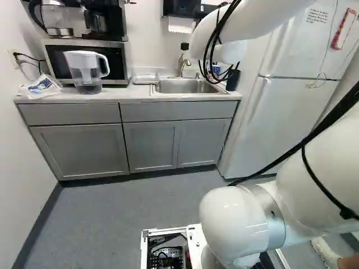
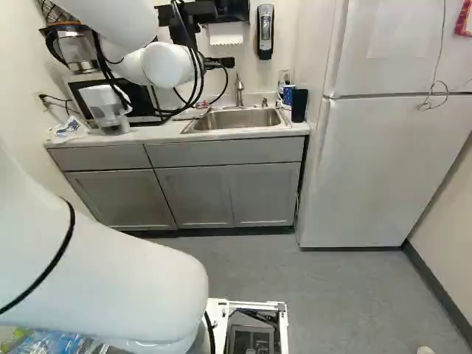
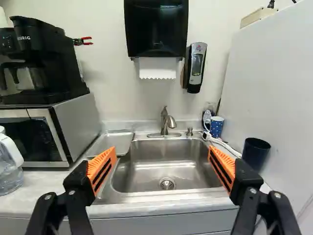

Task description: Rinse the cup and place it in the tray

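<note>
The black gripper [image 2: 220,63] shows partly behind the arm in the right base view, level with the wall above the sink. In the wrist view the gripper [image 3: 161,159] stands open, its orange pads wide apart and nothing between them; the steel sink [image 3: 167,164] lies ahead. A dark cup [image 3: 255,152] stands right of the sink by the fridge in the base views. Behind it is a blue patterned mug [image 3: 216,126]. On the counter at the sink's other side lies a shallow metal tray [image 3: 112,142]; no cup shows in it.
Ahead, a faucet [image 3: 167,121] rises behind the sink, below a towel dispenser [image 3: 156,29] and a soap dispenser [image 3: 196,67]. A microwave [image 3: 73,129] carries a coffee maker; a water pitcher [image 1: 87,73] stands before it. The fridge [image 2: 383,169] flanks the counter. A white cable lies near the mug.
</note>
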You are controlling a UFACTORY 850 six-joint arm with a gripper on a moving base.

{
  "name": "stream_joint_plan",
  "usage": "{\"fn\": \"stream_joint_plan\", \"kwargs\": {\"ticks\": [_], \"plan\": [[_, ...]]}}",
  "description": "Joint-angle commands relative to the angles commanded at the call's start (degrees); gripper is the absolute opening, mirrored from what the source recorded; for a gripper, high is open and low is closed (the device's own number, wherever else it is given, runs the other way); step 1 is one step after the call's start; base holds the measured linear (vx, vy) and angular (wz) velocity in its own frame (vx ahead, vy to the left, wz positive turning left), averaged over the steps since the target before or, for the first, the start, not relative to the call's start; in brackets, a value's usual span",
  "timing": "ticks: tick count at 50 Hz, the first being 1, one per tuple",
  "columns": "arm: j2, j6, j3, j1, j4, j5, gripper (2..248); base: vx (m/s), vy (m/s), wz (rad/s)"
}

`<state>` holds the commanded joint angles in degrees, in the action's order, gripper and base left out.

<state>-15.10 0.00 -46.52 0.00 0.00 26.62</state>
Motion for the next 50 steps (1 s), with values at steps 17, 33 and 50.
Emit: {"fn": "stream_joint_plan", "kwargs": {"ticks": [17, 33, 50], "plan": [[0.00, 0.00, 0.00, 0.00, 0.00, 0.00, 247, 0.002, 0.000, 0.000], [0.00, 0.00, 0.00, 0.00, 0.00, 0.00, 247, 0.084, 0.000, -0.008], [0.00, 0.00, 0.00, 0.00, 0.00, 0.00, 247, 0.137, 0.001, -0.011]]}}
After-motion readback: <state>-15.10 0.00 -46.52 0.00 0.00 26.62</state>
